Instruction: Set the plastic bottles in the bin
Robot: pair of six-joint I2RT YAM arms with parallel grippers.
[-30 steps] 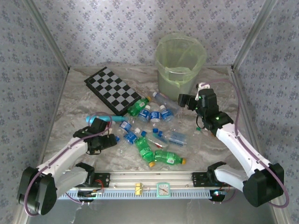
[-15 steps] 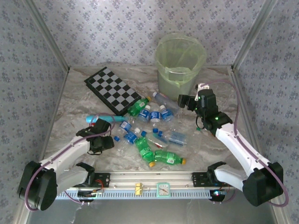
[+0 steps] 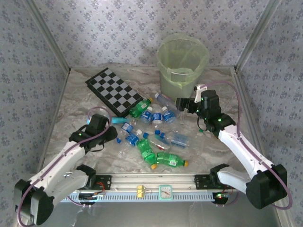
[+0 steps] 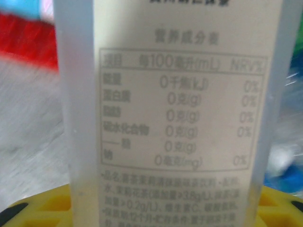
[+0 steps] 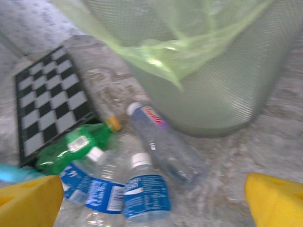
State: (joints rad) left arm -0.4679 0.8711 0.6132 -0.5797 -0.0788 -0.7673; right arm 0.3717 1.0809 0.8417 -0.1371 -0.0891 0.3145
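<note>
Green bottle [image 3: 169,161] flat, cap rightward

The table [image 3: 75,97] has a marbled, stone-like top with a soft sheen. In the upper right of the right wrist view, the bin [image 5: 236,85] is translucent plastic with a fine mesh-like grain, and its liner [image 5: 156,47] is thin, glossy, crumpled film. Below it, the plastic bottles [image 5: 165,146] are clear and shiny, some crinkled. The checkered board [image 3: 113,92] looks smooth and semi-gloss. The pale bottle [image 4: 75,118] is cloudy plastic carrying a matt printed label [image 4: 180,118]. The right gripper [image 5: 154,201] has matt yellow plastic fingers [image 5: 28,198]. A brushed metal rail [image 3: 151,180] lines the bottom edge.
</note>
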